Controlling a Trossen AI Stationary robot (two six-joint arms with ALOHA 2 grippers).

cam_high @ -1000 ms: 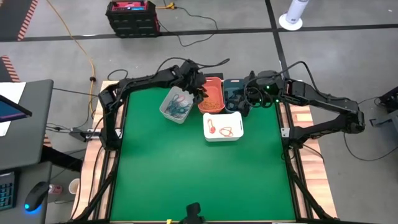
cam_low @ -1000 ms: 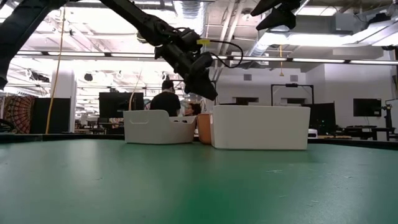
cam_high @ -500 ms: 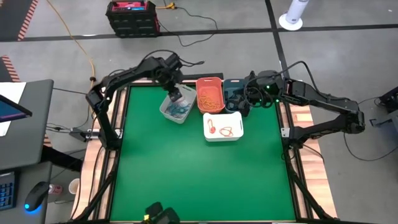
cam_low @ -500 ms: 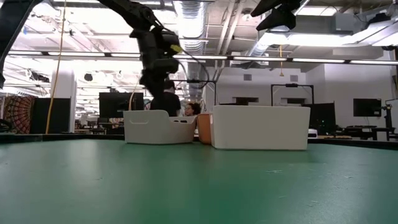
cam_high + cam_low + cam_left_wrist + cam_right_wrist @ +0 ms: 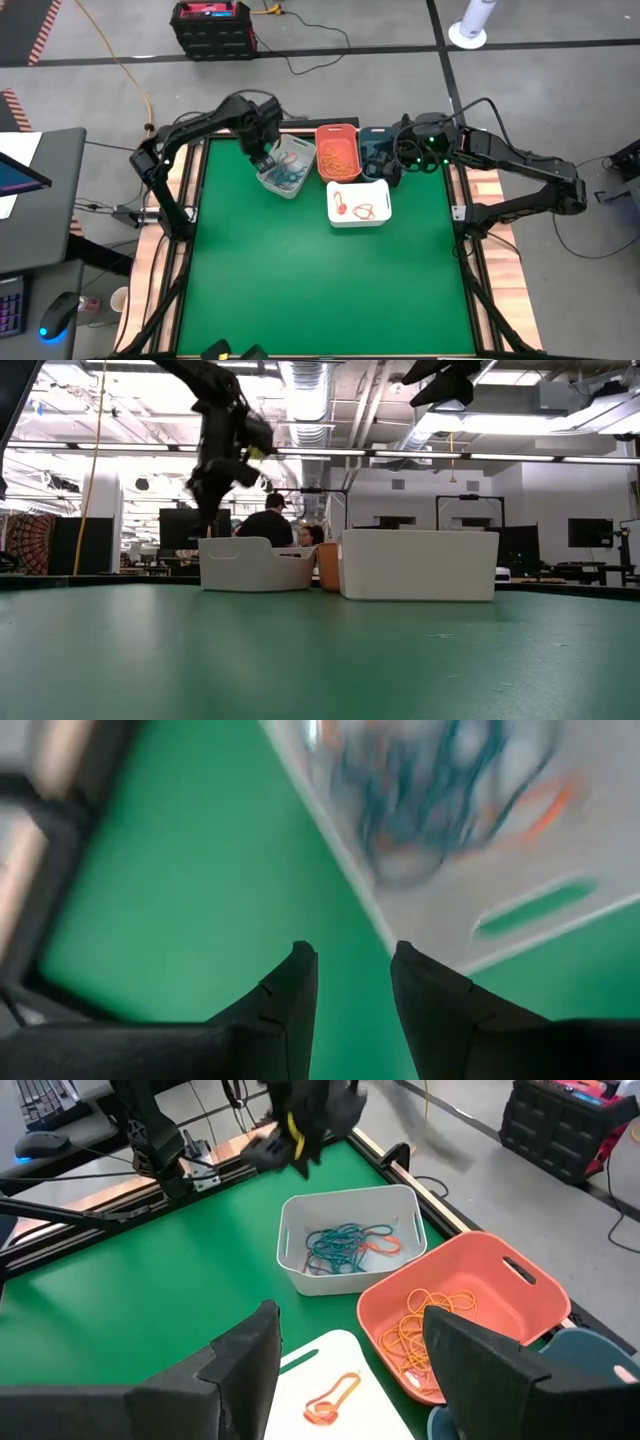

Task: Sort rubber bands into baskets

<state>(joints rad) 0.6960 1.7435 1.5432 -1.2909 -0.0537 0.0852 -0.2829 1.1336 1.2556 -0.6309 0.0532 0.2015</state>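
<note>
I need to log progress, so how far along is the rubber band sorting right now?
Done: teal bands in the grey basket, yellow in the coral basket, red in the white basket. In hand: nothing; the left gripper is open and empty. Left: no loose bands visible on the table.

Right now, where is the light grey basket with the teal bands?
In the high view, the light grey basket sits at the table's far left, tilted, just left of the coral-orange basket, with the left gripper over its left edge.
</note>
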